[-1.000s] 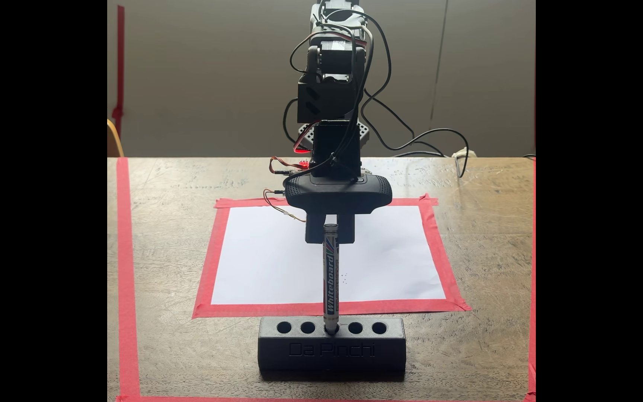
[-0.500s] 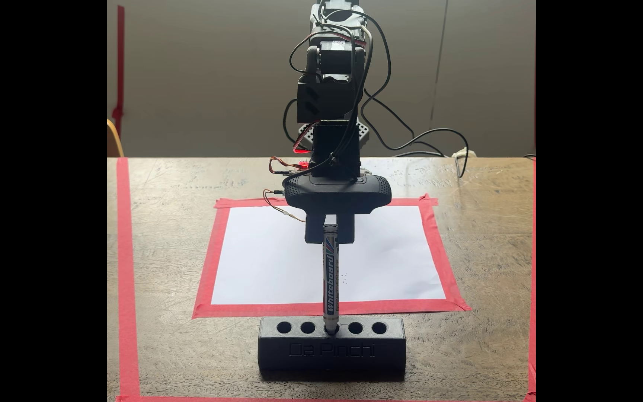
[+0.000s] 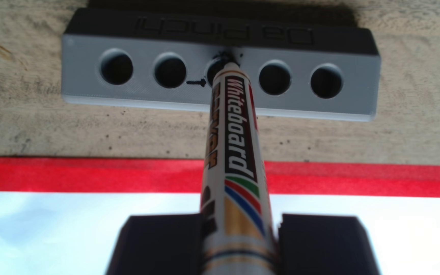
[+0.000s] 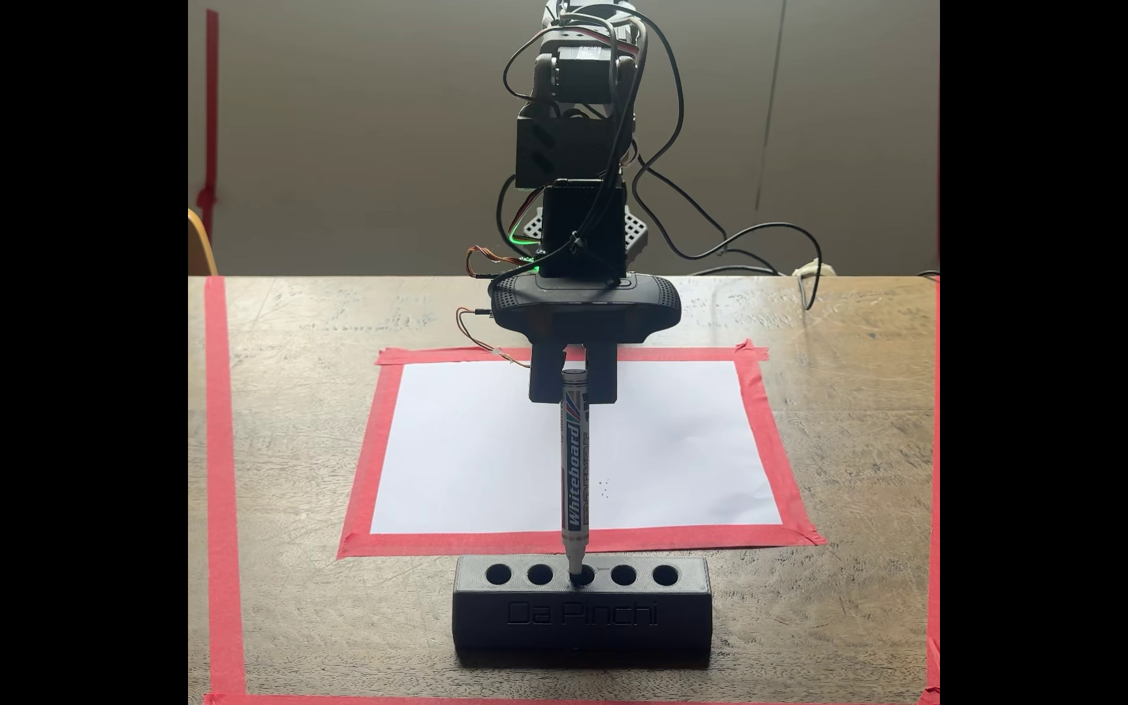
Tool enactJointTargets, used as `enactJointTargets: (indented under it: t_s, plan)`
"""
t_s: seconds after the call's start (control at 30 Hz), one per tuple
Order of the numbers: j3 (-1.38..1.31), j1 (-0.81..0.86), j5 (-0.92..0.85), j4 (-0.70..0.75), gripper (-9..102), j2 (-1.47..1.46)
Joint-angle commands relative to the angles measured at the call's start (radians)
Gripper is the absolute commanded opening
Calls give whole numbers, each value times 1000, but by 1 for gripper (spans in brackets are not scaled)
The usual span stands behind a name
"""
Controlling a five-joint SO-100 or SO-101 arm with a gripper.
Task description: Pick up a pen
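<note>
The pen (image 4: 573,474) is a slim white-grey "Whiteboard" marker, standing nearly upright with its dark end on top. My gripper (image 4: 573,390) is shut on its upper part, one black finger on each side. The tapered tip sits right at the mouth of the middle hole of the black holder block (image 4: 683,603), which is marked "Da Pinchi". In the wrist view the pen (image 3: 237,148) runs up from between my fingers (image 3: 160,246) to that middle hole of the holder (image 3: 81,79). The gripper (image 3: 240,248) clamps the striped section.
A white sheet (image 4: 466,447) framed in red tape lies behind the holder. A wider red tape outline (image 4: 222,474) marks the work area on the wooden table (image 4: 846,610). Cables (image 4: 771,237) trail off at the back right, past the arm's base.
The arm has lifted, and the pen has risen with it: its lower barrel and tapered tip, sunk in the holder's middle hole before, now show. A light on the arm went from red to green.
</note>
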Motion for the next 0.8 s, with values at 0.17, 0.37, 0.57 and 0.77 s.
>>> enactJointTargets:
  t_s: [0.17,0.37,0.57,0.77]
  plan:
    - [-66,32,-2,137,-1,181]
    - [-64,52,-57,295,-1,318]
    - [-64,48,-146,540,-1,407]
    - [104,46,-158,565,-1,469]
